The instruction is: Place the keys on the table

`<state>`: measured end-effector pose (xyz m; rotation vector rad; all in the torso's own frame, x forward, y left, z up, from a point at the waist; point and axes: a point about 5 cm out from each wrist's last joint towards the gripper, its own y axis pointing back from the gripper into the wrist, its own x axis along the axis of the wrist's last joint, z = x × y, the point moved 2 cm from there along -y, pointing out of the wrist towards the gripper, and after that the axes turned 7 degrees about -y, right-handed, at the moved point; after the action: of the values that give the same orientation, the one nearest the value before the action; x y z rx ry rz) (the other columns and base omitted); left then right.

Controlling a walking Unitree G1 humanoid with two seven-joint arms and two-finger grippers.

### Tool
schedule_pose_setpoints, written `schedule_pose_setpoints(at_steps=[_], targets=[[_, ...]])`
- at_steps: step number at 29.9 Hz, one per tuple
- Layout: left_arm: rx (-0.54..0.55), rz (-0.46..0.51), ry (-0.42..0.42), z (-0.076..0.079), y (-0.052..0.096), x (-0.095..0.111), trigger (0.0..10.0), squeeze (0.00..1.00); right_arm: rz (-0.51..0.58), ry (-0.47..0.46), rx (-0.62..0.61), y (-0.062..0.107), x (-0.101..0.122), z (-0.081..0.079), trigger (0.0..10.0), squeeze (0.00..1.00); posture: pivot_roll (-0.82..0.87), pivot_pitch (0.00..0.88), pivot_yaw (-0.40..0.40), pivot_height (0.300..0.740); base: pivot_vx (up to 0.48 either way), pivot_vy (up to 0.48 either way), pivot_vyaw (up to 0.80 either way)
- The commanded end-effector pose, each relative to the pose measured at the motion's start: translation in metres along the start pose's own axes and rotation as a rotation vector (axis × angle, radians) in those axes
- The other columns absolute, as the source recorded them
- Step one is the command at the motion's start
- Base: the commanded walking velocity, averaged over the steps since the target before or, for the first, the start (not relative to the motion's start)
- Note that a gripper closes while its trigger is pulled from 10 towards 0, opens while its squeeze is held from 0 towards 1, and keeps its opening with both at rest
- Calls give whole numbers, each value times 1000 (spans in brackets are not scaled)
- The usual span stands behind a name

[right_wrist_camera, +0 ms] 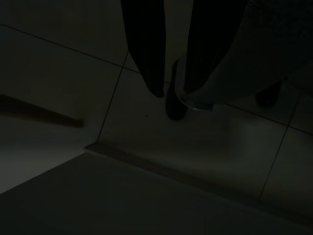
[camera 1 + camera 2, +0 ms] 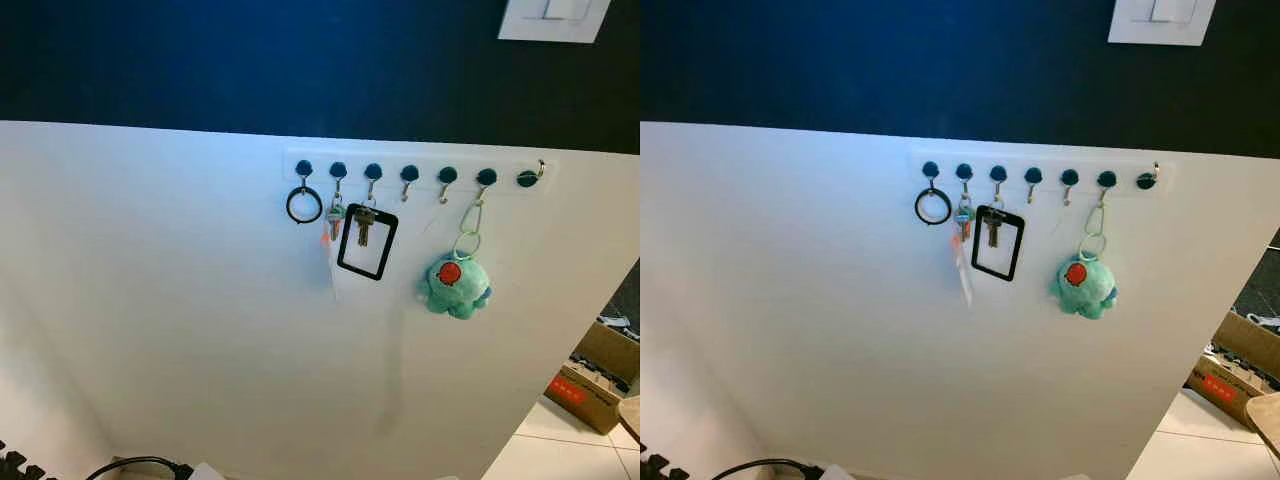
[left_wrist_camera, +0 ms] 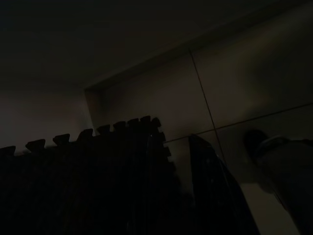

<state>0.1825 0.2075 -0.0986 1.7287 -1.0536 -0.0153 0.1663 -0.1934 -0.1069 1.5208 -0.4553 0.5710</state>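
Nearest, both arms hang idle in the dark by the floor. Right gripper (image 1: 171,90): two black fingers pointing at the tiled floor (image 1: 205,142) with a plain gap between the tips, so open. Left gripper (image 3: 178,196): dark finger shapes over the tiles beside a black foam mat (image 3: 78,171) with a toothed edge; too dark, cannot tell if open or closed.

Low at the foot of the white wall (image 2: 180,300), a black cable (image 2: 130,464) and a bit of the toothed mat. A cardboard box (image 2: 590,385) sits on the floor past the wall's right edge.

On the wall, a white hook rack (image 2: 415,172) with seven dark knobs. Counting from the rack's left end: first hook carries a black ring (image 2: 304,205); second and third carry the keys (image 2: 362,226), hanging with a black rectangular frame (image 2: 367,242); sixth carries a teal plush toy (image 2: 456,285) on a clip. Other hooks bare.

Above the rack, a dark blue upper wall with a white switch plate (image 2: 553,20).
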Motion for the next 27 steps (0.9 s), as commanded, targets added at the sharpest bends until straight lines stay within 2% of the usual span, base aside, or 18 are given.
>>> schedule_pose_setpoints(at_steps=[1,11,12,13,15,18,19,20,21,22,24,25,26,27], targets=[[1,-18,-3,-2,2,-7,10000,0,-17,4,4,0,-4,-1,10000,0,-20,0,-5,740,0,0,0],[-1,-20,-5,-2,2,-7,10000,0,-15,5,4,1,-4,-1,10000,0,-20,0,-5,740,0,0,0],[33,-13,40,-7,2,-6,10000,0,-12,3,3,1,-4,-1,10000,0,-20,0,-4,740,0,0,0],[33,-13,40,-7,2,-6,10000,0,-12,3,3,1,-4,-1,10000,0,-20,0,-4,740,0,0,0],[112,14,125,-21,1,-2,10000,0,-1,-4,-4,1,-3,-1,10000,0,-23,0,-1,740,0,0,0],[267,132,243,-53,2,17,10000,0,81,-72,-34,1,11,7,10000,0,-18,0,4,740,0,0,0],[267,132,243,-53,2,17,10000,0,81,-72,-34,1,11,7,10000,0,-18,0,4,740,0,0,0],[341,261,268,-73,6,38,10000,0,144,-102,-53,1,21,13,10000,0,-11,0,7,740,0,0,0],[373,339,270,-83,11,51,10000,0,180,-113,-65,2,27,17,10000,0,-6,0,9,740,0,0,0],[373,339,270,-83,11,51,10000,0,180,-113,-65,2,27,17,10000,0,-6,0,9,740,0,0,0],[415,500,264,-99,26,80,10000,0,270,-134,-101,4,41,27,10000,0,1,2,14,740,0,0,0],[415,500,264,-99,26,80,10000,0,270,-134,-101,4,41,27,10000,0,1,2,14,740,0,0,0],[429,575,258,-106,37,94,10000,0,318,-143,-122,6,49,33,10000,0,3,7,16,740,0,0,0],[429,575,258,-106,37,94,10000,0,318,-143,-122,6,49,33,10000,0,3,7,16,740,0,0,0]])
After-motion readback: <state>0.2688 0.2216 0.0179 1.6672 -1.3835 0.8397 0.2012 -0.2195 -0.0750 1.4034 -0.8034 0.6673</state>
